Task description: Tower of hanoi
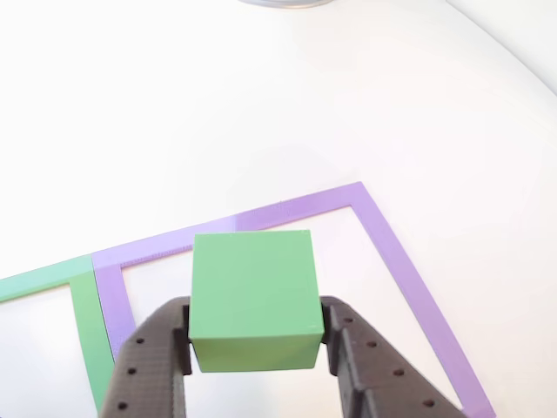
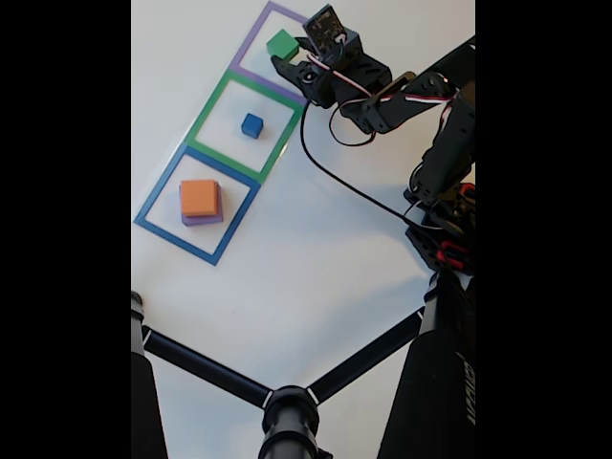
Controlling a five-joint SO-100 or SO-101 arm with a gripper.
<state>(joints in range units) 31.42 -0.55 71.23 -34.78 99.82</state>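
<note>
Matte green square block; matte blue cube; matte orange square block on flat purple block. Black perforated fingers. White table. Tape outlines: purple, green, blue.

Four blocks, three tape squares

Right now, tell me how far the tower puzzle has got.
Done: the blue cube sits alone in the green tape square. In hand: the gripper is shut on the green block over the purple tape square. Left: the orange block rests on the purple block in the blue tape square, unmoved.
</note>
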